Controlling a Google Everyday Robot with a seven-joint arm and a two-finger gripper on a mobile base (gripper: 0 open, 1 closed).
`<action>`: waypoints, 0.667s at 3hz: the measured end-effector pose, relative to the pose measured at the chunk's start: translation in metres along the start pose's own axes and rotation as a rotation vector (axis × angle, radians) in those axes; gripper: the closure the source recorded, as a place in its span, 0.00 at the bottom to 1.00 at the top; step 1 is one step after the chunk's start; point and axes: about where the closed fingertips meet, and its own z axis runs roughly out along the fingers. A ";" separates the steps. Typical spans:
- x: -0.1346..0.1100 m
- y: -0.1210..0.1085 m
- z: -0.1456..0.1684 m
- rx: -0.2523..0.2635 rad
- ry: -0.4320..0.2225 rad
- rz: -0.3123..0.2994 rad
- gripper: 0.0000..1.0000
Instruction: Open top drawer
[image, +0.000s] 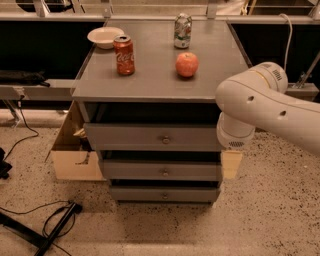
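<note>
Three grey drawers are stacked under the cabinet top (150, 85), and the top drawer (130, 137), the widest, lies directly beneath it, its round knob (165, 140) at centre. The white arm (260, 105) reaches in from the right, and the gripper (231, 164), seemingly the pale piece below the wrist, hangs just beside the drawers' right edge, level with the middle drawer (135, 170); whether it is spread or pressed together cannot be told. A red can (124, 55), an apple (186, 64), a silver can (182, 31) and a bowl (105, 36) stand on top.
</note>
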 end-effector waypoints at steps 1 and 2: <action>-0.011 -0.017 0.009 0.053 -0.004 -0.044 0.00; -0.018 -0.042 0.030 0.087 0.022 -0.061 0.00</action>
